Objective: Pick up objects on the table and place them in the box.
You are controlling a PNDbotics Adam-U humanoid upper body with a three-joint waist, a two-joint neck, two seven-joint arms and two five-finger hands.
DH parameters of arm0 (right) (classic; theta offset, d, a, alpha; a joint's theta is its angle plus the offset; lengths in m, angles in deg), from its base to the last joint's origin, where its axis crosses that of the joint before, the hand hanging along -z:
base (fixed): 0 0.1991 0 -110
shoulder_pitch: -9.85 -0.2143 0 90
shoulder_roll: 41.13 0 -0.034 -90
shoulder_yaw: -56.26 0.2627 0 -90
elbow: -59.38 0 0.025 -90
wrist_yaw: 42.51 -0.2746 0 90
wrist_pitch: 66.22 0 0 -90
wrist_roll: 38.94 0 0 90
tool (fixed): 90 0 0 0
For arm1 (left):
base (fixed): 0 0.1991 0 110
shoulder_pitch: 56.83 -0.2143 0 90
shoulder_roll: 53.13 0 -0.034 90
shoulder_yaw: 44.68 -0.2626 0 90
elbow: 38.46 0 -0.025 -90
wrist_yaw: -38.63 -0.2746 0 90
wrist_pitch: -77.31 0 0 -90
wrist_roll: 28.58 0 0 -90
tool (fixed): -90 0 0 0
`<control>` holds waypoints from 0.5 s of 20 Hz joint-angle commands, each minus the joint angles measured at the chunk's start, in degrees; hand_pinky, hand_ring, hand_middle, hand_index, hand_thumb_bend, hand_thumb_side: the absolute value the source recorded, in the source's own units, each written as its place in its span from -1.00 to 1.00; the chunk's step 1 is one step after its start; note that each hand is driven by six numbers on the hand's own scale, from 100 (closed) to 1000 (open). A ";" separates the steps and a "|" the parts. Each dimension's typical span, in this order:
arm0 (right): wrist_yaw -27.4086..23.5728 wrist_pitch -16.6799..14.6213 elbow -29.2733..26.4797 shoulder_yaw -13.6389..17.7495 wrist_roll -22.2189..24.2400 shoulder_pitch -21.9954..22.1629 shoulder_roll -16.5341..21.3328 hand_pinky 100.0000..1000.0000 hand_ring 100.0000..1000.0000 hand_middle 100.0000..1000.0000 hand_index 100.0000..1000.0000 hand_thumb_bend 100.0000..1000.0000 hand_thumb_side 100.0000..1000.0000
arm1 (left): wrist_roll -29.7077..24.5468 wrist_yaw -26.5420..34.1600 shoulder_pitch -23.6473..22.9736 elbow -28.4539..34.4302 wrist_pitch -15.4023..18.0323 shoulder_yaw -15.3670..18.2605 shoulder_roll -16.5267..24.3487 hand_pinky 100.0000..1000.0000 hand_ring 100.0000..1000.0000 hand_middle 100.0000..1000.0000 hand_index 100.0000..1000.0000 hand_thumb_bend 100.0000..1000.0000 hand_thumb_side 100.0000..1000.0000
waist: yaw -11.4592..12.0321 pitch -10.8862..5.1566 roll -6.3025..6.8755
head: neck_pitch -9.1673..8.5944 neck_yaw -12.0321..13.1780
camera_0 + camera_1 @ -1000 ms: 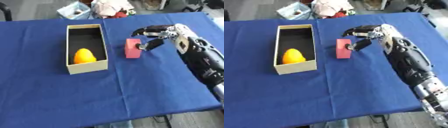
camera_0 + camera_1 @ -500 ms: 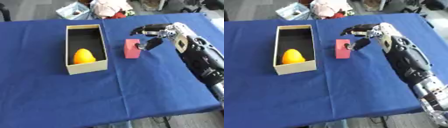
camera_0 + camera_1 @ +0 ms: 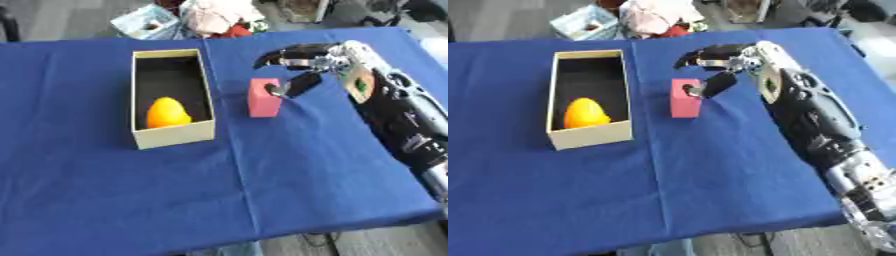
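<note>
right hand (image 3: 302,62) was spread at the pink block (image 3: 262,97), thumb touching its right side, fingers arched above. block stood on the blue table (image 3: 262,175), right of the box (image 3: 171,97) holding an orange object (image 3: 166,112).

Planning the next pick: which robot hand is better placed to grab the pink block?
Right. The right robot hand is already at the pink block, thumb touching its side; no left one shows.

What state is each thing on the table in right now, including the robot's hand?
Box: open-topped, upright on the blue cloth.
Orange object: lying inside the box, at its near end.
Pink block: standing upright on the cloth, outside the box.
Right hand: open, fingers arched above the block, thumb at its right side.
Left hand: not in view.
</note>
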 commanded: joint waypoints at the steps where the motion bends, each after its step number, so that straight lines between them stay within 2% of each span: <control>1: -0.87 -0.54 -1.52 -0.30 1.64 -0.66 1.69 0.81 0.99 0.96 1.00 -1.00 0.56 | -0.14 0.02 0.45 0.45 0.04 0.87 0.58 0.28 0.12 0.18 0.61 -1.00 0.82 | -0.04 -1.04 0.15 | 0.32 -0.08; 10: 1.56 0.03 1.20 -0.08 1.54 0.05 0.43 0.80 0.98 0.96 1.00 -1.00 0.61 | -0.21 -0.07 0.40 0.61 0.05 0.79 0.31 0.28 0.12 0.18 0.61 -1.00 0.82 | -0.14 -0.88 0.52 | 0.32 -0.14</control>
